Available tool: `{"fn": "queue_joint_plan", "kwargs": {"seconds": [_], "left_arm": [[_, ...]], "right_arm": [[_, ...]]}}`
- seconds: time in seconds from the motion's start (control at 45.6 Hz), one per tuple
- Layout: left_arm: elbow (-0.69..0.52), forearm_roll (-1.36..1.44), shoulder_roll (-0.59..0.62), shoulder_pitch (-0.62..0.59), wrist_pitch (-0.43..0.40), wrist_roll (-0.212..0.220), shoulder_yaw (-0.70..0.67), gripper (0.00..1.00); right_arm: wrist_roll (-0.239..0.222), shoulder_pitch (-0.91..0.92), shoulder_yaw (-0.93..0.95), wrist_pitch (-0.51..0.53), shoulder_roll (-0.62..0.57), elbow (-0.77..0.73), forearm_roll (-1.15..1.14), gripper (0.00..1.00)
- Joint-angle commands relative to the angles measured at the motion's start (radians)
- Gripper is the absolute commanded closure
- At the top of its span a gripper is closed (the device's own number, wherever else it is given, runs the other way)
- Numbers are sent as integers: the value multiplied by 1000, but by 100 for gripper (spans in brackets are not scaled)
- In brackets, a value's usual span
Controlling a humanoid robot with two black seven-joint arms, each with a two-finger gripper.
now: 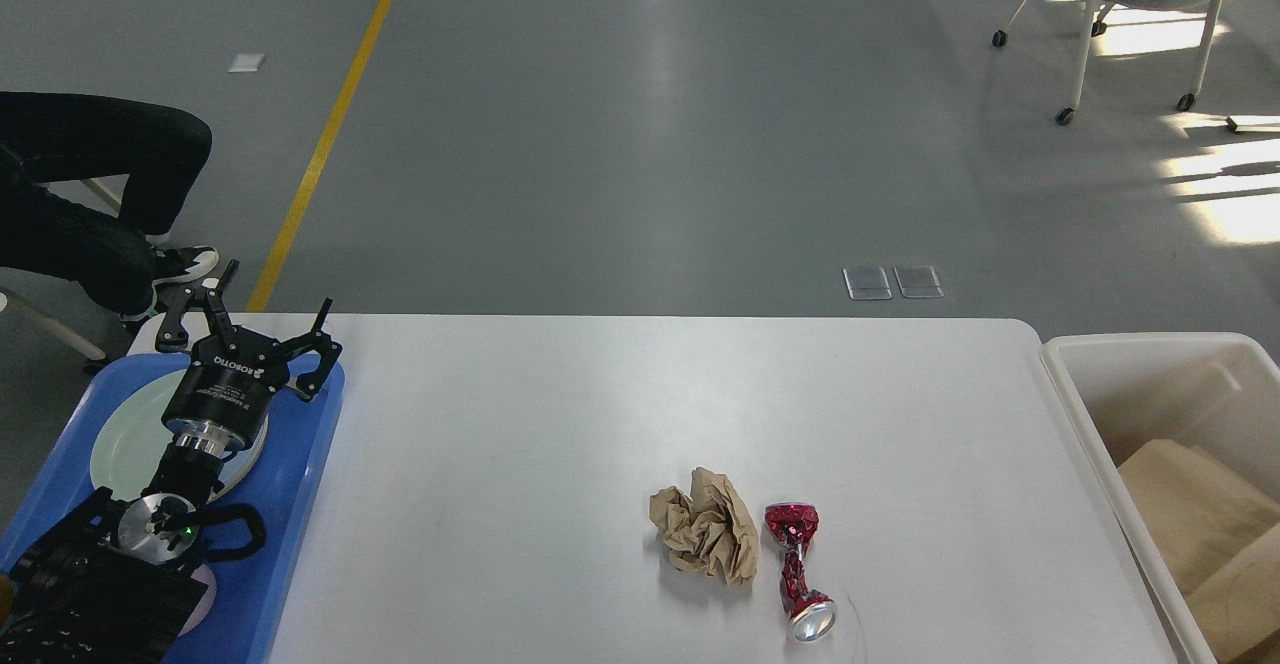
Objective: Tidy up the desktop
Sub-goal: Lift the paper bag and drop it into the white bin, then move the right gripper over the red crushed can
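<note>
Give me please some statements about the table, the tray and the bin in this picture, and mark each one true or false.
1. A crumpled brown paper ball lies on the desktop. True.
2. The crushed red can is inside the bin. False: it lies on the desktop, just right of the paper ball.
3. The left gripper is open, above the blue tray. True.
4. The bin is empty. False: brown paper lies in it.
5. The tray holds a pale plate. True.

White lettering on the left gripper (pixel 250 314) body seems to read "ROBOTIQ"; smaller print beneath it is illegible
</note>
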Motion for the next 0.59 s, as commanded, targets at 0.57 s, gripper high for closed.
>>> {"fn": "queue_joint_plan", "kwargs": {"seconds": [0.57], "left_arm": [[0,0,0,0,0,0,0,3]], "right_arm": [[-8,668,-369,235,311,400,191,0]]}}
